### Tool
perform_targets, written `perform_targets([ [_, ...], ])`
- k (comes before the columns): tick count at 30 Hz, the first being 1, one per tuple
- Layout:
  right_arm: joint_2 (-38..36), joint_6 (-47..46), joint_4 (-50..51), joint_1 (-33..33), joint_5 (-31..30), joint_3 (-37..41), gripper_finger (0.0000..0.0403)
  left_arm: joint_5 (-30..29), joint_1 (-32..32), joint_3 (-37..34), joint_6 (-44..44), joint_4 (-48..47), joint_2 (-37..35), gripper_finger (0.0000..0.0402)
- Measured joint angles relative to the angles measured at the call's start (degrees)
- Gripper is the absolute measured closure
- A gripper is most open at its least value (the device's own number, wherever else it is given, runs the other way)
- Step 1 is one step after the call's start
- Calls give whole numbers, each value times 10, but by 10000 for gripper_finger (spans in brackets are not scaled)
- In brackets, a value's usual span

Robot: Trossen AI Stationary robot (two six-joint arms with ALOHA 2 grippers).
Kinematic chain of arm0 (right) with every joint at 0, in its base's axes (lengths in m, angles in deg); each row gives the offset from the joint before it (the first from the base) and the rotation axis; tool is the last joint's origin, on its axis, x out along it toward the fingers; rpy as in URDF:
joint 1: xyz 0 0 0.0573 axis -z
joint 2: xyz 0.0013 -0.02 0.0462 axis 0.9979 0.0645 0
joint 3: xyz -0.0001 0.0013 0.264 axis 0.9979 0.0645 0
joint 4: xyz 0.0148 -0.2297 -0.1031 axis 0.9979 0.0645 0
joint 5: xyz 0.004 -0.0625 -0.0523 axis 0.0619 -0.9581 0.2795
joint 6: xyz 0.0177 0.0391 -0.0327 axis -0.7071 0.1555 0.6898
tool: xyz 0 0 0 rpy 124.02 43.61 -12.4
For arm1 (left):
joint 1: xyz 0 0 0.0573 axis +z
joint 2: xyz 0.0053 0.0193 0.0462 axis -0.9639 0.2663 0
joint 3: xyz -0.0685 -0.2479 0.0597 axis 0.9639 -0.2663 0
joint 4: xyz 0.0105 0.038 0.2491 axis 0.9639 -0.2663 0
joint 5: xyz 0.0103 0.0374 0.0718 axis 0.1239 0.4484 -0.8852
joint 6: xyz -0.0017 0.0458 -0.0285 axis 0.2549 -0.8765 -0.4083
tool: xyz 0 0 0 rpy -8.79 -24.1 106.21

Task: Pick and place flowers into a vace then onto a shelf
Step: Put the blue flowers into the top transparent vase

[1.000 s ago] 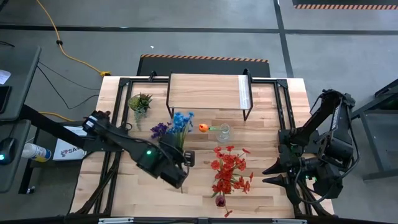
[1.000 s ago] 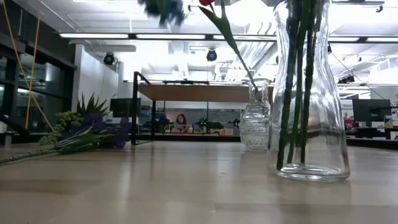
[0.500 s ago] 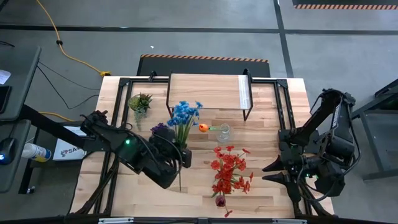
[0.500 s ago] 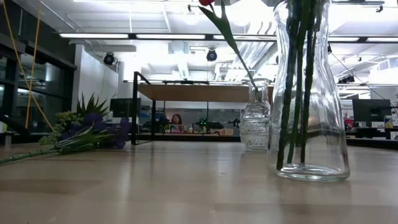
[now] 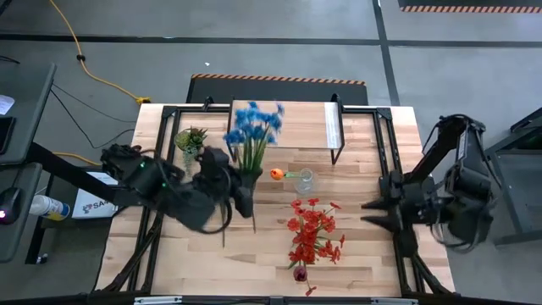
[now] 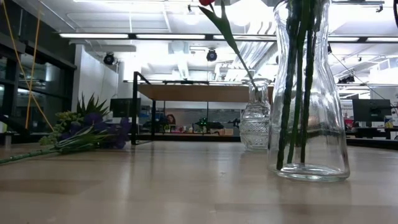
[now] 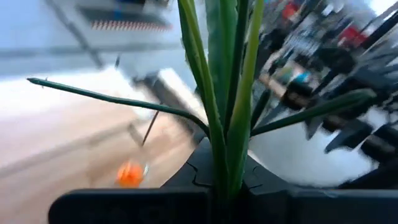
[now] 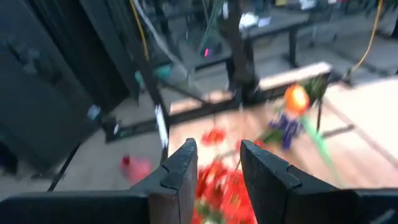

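Note:
My left gripper (image 5: 243, 188) is shut on a bunch of blue flowers (image 5: 252, 125) held above the table's middle, their blooms showing over the shelf's near edge. The shelf (image 5: 292, 127) stands at the far edge. Red flowers (image 5: 310, 233) stand in a tall glass vase (image 6: 308, 124). One orange flower (image 5: 277, 174) sits in a small glass vase (image 5: 304, 180). Purple flowers (image 6: 90, 132) lie flat on the table; the left arm hides them in the high view. My right gripper (image 5: 368, 216) hangs open at the table's right side. My left gripper pinches the blue flowers' green stems (image 7: 225, 158) between its two fingers, the fingers lying across them. The bunch is lifted clear of the table, roughly upright with the blooms above the gripper. The stems' lower ends (image 5: 252, 219) stick out beyond the fingers.
A small green spiky plant (image 5: 190, 138) stands near the shelf's left end. Black frame rails (image 5: 383, 152) run along the table's right and left sides. Bare tabletop (image 5: 178, 263) lies in the near left part.
My left gripper has risen and moved toward the far edge with the blue flowers. The bunch has turned more upright, and its blooms now show over the shelf's near edge instead of beside the purple flowers. My right gripper has shifted a little toward the far edge.

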Motion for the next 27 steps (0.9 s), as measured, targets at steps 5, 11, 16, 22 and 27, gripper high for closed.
perform_targets([
  [5,-38,109,-77,27,-3,0,289,10,38,-2,-186,137,-15,361],
  [11,-75,216,-167,81,76,0,289,131,111,-3,-376,288,-17,361],
  [16,-93,276,-199,133,135,0,289,242,183,-3,-433,330,-16,361],
  [22,-97,302,-201,205,198,0,289,372,253,-3,-464,359,-9,361],
  [27,-97,324,-201,277,260,0,289,465,283,-3,-492,396,5,361],
])
